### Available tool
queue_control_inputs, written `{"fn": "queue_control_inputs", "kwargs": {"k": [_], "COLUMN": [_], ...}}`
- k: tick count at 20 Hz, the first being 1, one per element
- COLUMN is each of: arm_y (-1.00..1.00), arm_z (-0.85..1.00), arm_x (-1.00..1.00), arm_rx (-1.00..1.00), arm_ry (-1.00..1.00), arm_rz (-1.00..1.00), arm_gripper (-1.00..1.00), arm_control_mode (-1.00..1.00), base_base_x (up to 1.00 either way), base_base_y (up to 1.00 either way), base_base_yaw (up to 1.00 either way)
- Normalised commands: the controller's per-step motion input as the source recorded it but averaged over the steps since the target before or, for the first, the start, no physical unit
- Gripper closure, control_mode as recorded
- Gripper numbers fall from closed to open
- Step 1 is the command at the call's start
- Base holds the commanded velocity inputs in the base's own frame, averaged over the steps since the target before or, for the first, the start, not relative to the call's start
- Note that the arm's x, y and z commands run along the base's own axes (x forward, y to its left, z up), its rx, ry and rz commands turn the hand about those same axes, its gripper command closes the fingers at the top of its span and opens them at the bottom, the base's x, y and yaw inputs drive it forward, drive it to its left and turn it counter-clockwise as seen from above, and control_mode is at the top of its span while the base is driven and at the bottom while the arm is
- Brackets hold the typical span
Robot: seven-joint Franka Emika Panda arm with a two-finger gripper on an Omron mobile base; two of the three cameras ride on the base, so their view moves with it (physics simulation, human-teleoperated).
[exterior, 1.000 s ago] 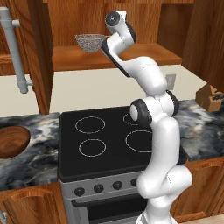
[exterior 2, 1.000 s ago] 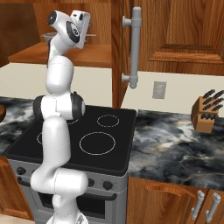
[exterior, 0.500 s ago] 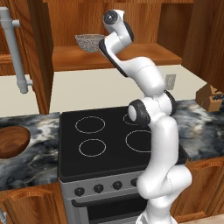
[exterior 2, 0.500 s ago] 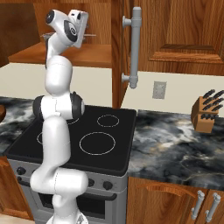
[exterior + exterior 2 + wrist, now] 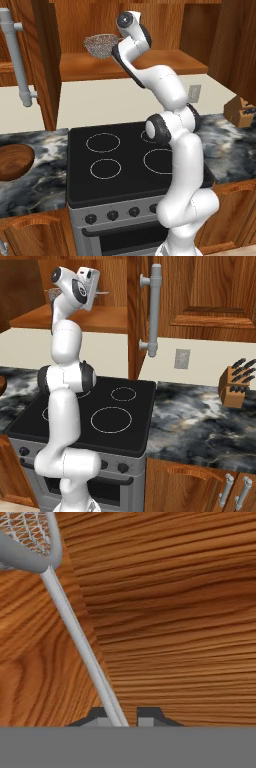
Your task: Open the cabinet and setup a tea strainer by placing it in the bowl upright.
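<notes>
The cabinet [image 5: 165, 30] stands open, its doors swung out with grey bar handles [image 5: 17, 60] [image 5: 154, 306]. On its shelf [image 5: 160, 67] rests the tea strainer [image 5: 102, 45], mesh basket to the left. In the hand view the basket [image 5: 30, 537] sits at the top left and its thin handle [image 5: 80, 642] runs down between my two fingertips. My gripper [image 5: 123, 716] is shut on that handle, up at the shelf [image 5: 120, 49]. The wooden bowl [image 5: 12, 162] lies on the marble counter, left of the stove and far below the hand.
A black stove [image 5: 120, 160] lies directly under the arm. A knife block [image 5: 235, 383] stands on the right counter and a wall outlet [image 5: 182, 358] is behind it. The open doors jut out on both sides of the shelf.
The fingers have closed from wide open onto the strainer's handle. The arm has shifted a little left and the strainer has tipped slightly.
</notes>
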Motion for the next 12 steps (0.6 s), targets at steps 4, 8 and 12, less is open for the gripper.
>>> {"fn": "queue_control_inputs", "kwargs": {"k": [4, 8, 12], "arm_y": [0.08, 0.08, 0.09], "arm_z": [0.00, 0.00, 0.00], "arm_x": [0.00, -0.01, -0.31], "arm_rx": [0.00, 0.00, 0.00], "arm_ry": [0.00, 0.00, -0.01], "arm_rz": [0.00, 0.00, 0.00], "arm_gripper": [1.00, 1.00, 1.00], "arm_control_mode": [-1.00, -1.00, -1.00], "base_base_x": [0.00, 0.00, 0.00], "base_base_y": [0.00, 0.00, 0.00], "base_base_yaw": [0.00, 0.00, 0.00]}}
